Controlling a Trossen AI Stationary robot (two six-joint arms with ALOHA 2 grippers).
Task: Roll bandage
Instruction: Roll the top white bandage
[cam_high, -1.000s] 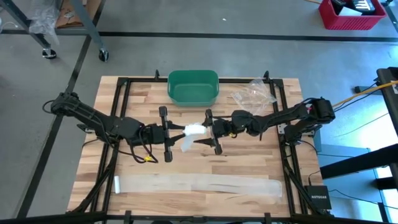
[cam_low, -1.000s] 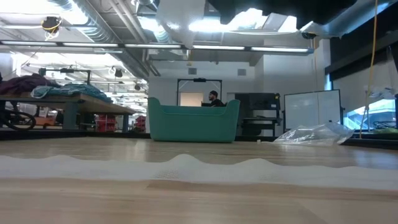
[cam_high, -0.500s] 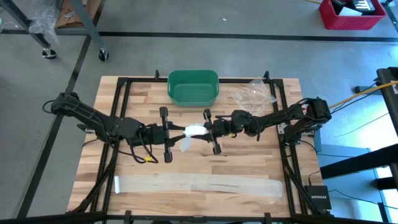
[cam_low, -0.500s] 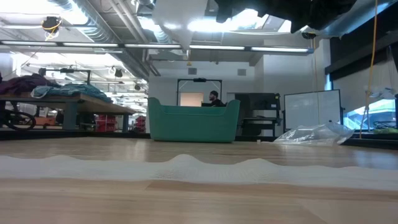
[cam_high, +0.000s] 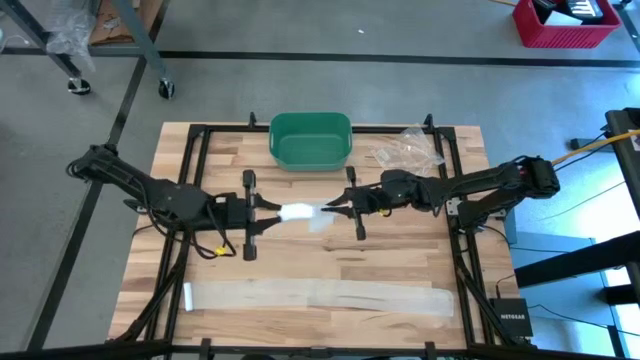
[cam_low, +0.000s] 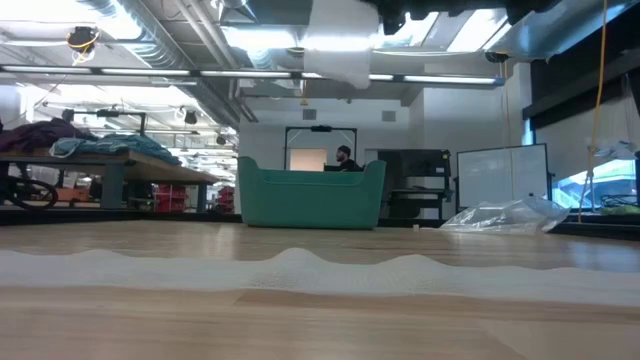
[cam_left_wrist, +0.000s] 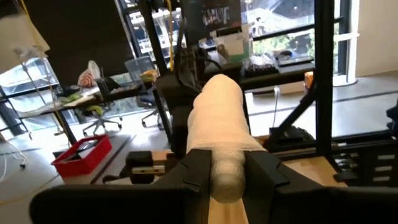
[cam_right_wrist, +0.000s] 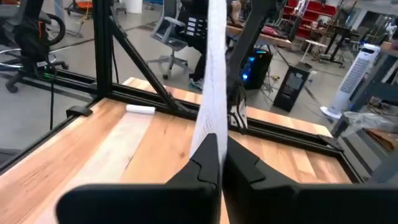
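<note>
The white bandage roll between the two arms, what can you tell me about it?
The bandage roll is a small white cylinder of soft, gauzy-looking cloth, partly wound, held in the air above the middle of the table. The left gripper clamps one end of it, and in the left wrist view it sticks straight out between the fingers. A loose flat tail runs from the roll to the right gripper, which is shut on it. Nothing else touches it.

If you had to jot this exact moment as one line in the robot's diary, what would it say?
task: roll bandage | left end effector: shut on bandage roll | right end effector: shut on bandage tail | flat bandage strip: on table, untouched
</note>
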